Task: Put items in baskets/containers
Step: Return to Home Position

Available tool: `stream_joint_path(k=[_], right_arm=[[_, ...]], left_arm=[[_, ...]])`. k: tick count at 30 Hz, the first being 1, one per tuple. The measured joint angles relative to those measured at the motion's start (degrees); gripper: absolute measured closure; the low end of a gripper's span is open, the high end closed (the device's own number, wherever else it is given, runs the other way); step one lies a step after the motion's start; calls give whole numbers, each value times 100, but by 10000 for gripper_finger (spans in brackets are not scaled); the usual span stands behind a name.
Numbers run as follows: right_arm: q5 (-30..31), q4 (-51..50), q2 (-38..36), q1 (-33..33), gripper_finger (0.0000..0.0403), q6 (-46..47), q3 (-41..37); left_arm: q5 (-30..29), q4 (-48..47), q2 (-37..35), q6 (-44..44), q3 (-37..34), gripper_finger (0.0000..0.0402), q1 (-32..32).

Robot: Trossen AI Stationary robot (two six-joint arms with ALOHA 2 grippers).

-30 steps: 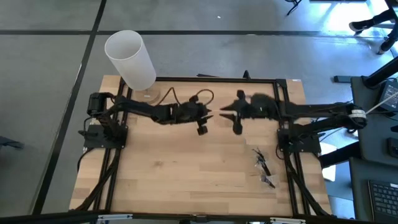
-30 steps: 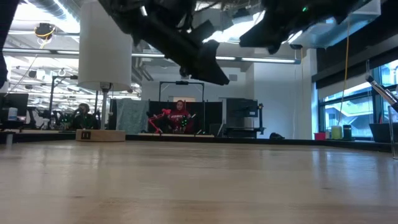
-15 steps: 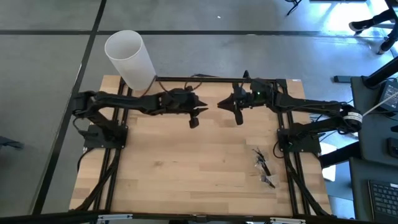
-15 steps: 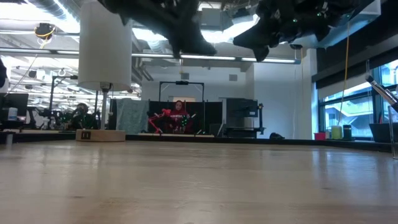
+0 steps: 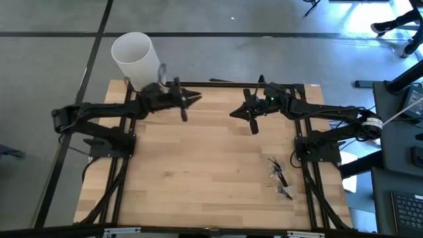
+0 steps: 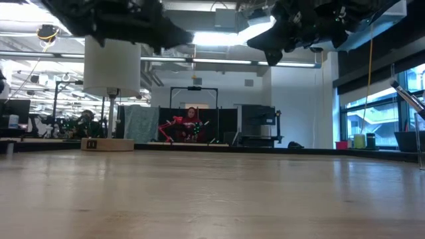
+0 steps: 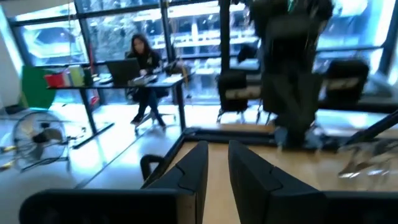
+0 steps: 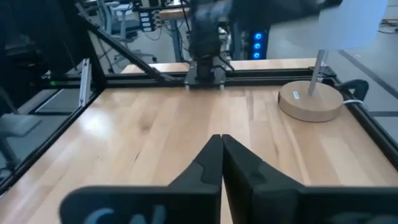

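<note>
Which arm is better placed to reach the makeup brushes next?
Right. The makeup brushes lie on the table beside the right arm's base; the right hand hangs nearer them than the left hand, off by the white cylinder.

The table sits inside a frame. At its far left corner a cylinder stands on a round base. The brushes lie clustered on the table's near right part, just beside the right arm's mount. The left gripper hangs above the far left part, near the cylinder. The right gripper hangs right of the middle, facing it, bare table between them. Beyond the table a person sits at a desk.
</note>
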Motion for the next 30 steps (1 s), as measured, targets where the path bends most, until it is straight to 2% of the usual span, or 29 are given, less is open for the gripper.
stream_joint_path(k=[2,5,9,13,19,25,28,30], right_arm=[[-197,73,0,-88,398,-81,-70],[-662,732,0,-283,399,42,-429],[-1054,1896,0,-583,395,550,-993],[-1522,2328,-149,-861,394,1064,-1231],[-1751,2070,-724,-909,394,1160,-1255],[-1747,1072,-1586,-907,394,750,-1252],[-1729,335,-2027,-833,393,315,-1269],[-1686,398,-2257,-756,393,294,-1450]], left_arm=[[423,-79,-370,-174,-116,343,286],[791,-377,-932,-309,-310,343,558],[704,-539,-1576,-240,-645,343,604],[536,-587,-2045,-193,-953,343,530],[233,-1454,-2716,-516,-1394,343,45],[-1064,-2045,-3547,-382,-1670,343,-918],[-1403,-2043,-3888,-261,-1797,343,-1332],[-1517,-2087,-4069,-201,-1898,343,-1556]])
